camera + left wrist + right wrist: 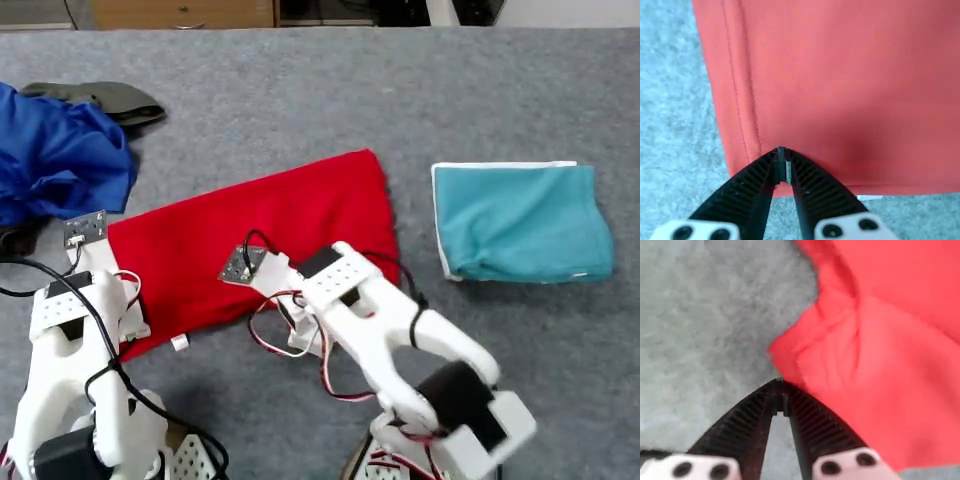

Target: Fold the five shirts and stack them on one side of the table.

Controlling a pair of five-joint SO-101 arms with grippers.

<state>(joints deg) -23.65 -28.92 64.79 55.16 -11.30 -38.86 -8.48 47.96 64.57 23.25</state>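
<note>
A red shirt (262, 232) lies folded into a long strip, running diagonally across the middle of the table. My left gripper (135, 325) sits at the strip's near left end. In the left wrist view my left gripper (781, 154) is shut, its tips pinching the hemmed edge of the red shirt (840, 85). My right gripper (295, 325) is at the strip's near edge, further right. There my right gripper (780, 386) is shut, with its tips on a bunched corner of the red shirt (880, 370). A folded teal shirt (522, 220) lies at the right.
A crumpled blue shirt (55, 155) lies at the left edge, with a dark green shirt (110, 100) behind it. The grey felt table (300, 90) is bare at the back and between the red and teal shirts. A wooden cabinet (180, 12) stands beyond the far edge.
</note>
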